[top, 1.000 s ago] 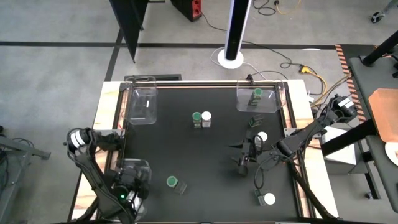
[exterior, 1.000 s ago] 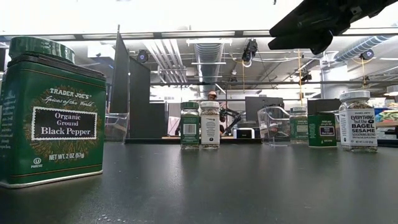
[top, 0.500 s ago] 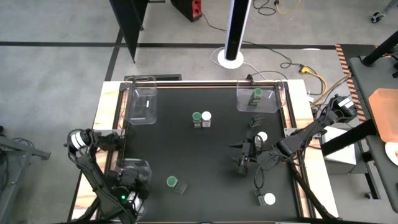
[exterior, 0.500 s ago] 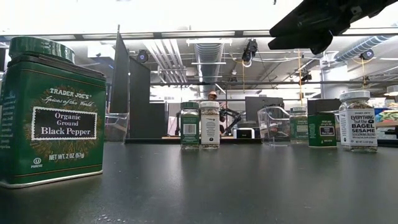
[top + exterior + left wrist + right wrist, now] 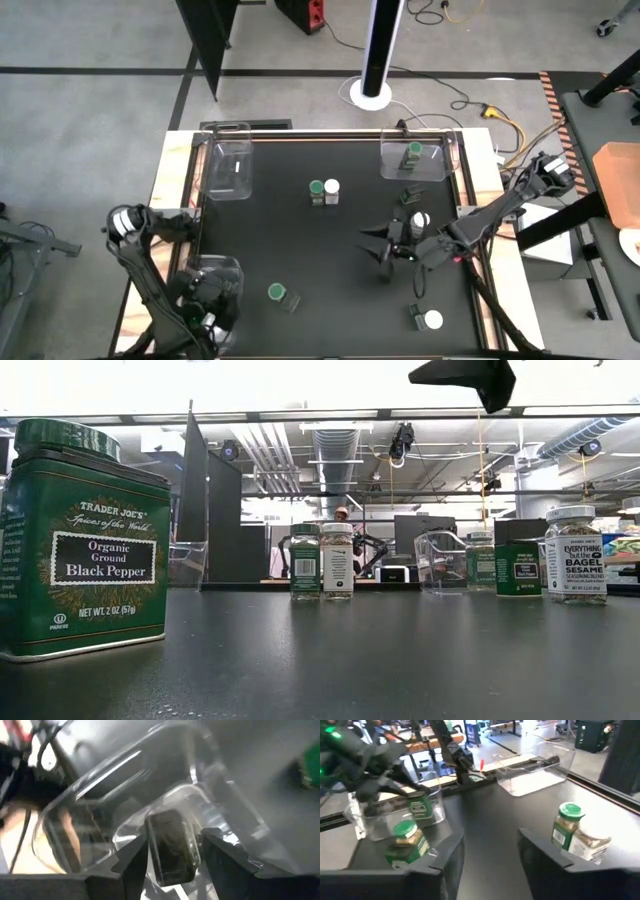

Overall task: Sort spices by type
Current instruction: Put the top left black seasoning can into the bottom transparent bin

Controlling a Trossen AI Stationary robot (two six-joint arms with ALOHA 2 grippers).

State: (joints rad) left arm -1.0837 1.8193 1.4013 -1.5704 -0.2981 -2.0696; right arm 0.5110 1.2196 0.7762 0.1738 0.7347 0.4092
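The step in hand looks like putting one spice away. Nearest, well to the front and left of the pair of small dark jars with one green and one white round lid (image 5: 323,190) in the middle of the table, the left gripper (image 5: 207,298) reaches into a clear plastic box-shaped tray (image 5: 228,266). Its two fingers (image 5: 132,862) are open around a small dark spice jar (image 5: 172,847) inside that tray. I think it next needs to lift straight up without tipping the jar. Also in front of the middle pair stand a green tin of black pepper with a round green lid (image 5: 85,540) and, far to the front right, a white-lidded jar (image 5: 432,320). To the right of the pair and a little nearer, the right gripper (image 5: 372,252) hangs above the table with its fingers wide open and nothing in them. It likely must pick a jar next, and another white-lidded jar (image 5: 421,220) stands just beside it. Behind the pair, at the back left, is an empty-looking clear tray (image 5: 212,150). At the back right, a second clear tray (image 5: 440,168) holds a green-lidded jar (image 5: 413,152). The table top (image 5: 300,240) is flat and black. Past it are a grey floor, a white pole (image 5: 380,40), loose cables, and a person (image 5: 343,513) far off.
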